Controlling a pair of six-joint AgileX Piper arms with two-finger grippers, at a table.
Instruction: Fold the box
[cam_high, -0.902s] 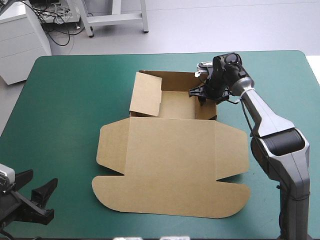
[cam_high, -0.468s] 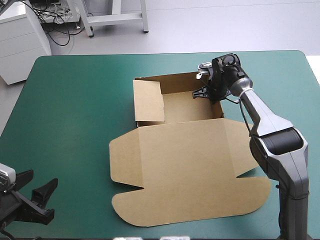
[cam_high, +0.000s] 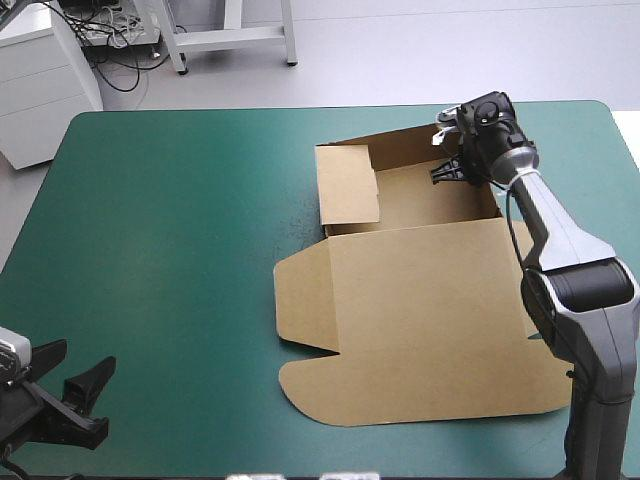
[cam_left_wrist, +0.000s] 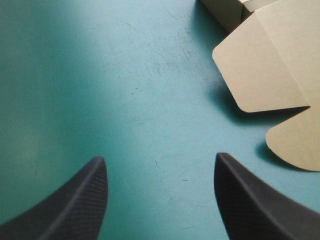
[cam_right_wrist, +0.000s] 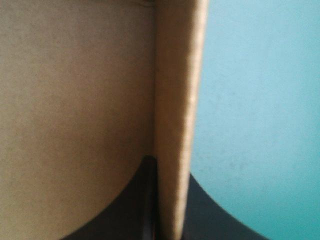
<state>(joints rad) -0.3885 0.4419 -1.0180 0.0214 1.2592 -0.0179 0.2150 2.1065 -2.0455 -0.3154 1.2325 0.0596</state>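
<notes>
The brown box (cam_high: 420, 300) lies right of the table's middle as an open tray at the far side, its wide lid flat toward the near edge. My right gripper (cam_high: 462, 170) is shut on the box at the tray's far right wall. In the right wrist view that wall (cam_right_wrist: 175, 115) stands edge-on between the black fingers (cam_right_wrist: 145, 200). My left gripper (cam_high: 75, 395) stands open near the near left corner, well clear of the box. The left wrist view shows its fingers (cam_left_wrist: 75, 205) apart over bare cover, with the lid's rounded flaps (cam_left_wrist: 265, 75) ahead.
Teal-green cover (cam_high: 170, 250) lies bare across the table's left half. The lid's near right corner (cam_high: 560, 395) lies by the right arm's base. A white cabinet (cam_high: 40, 80) stands beyond the far left corner.
The right gripper has dragged the whole box to the right and slightly away, turning it a little. The left arm has not moved.
</notes>
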